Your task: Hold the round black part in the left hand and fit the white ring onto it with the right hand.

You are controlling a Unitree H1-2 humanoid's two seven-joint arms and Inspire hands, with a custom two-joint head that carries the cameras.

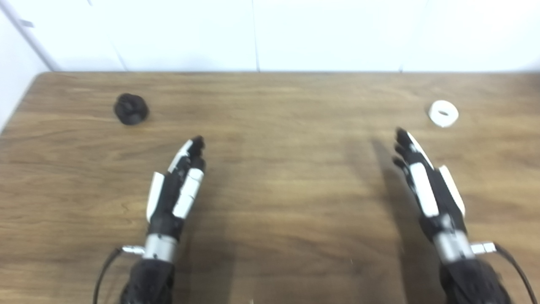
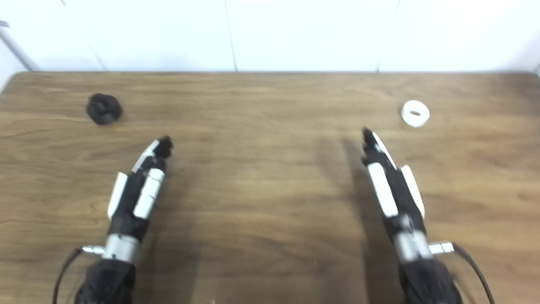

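Note:
The round black part [image 1: 131,109] lies on the wooden table [image 1: 278,126] at the far left. The white ring [image 1: 443,113] lies flat at the far right. My left hand [image 1: 179,182] is open and empty, fingers stretched forward, below and to the right of the black part, well apart from it. My right hand [image 1: 424,177] is open and empty, fingers stretched forward, below and a little left of the ring, not touching it. Both also show in the right eye view: the left hand [image 2: 141,185], the right hand [image 2: 390,177], the black part [image 2: 103,109] and the ring [image 2: 415,113].
A white wall [image 1: 270,33] stands behind the table's far edge. The table's left edge [image 1: 19,105] runs well to the left of the black part. Cables [image 1: 103,270] trail from both wrists at the bottom.

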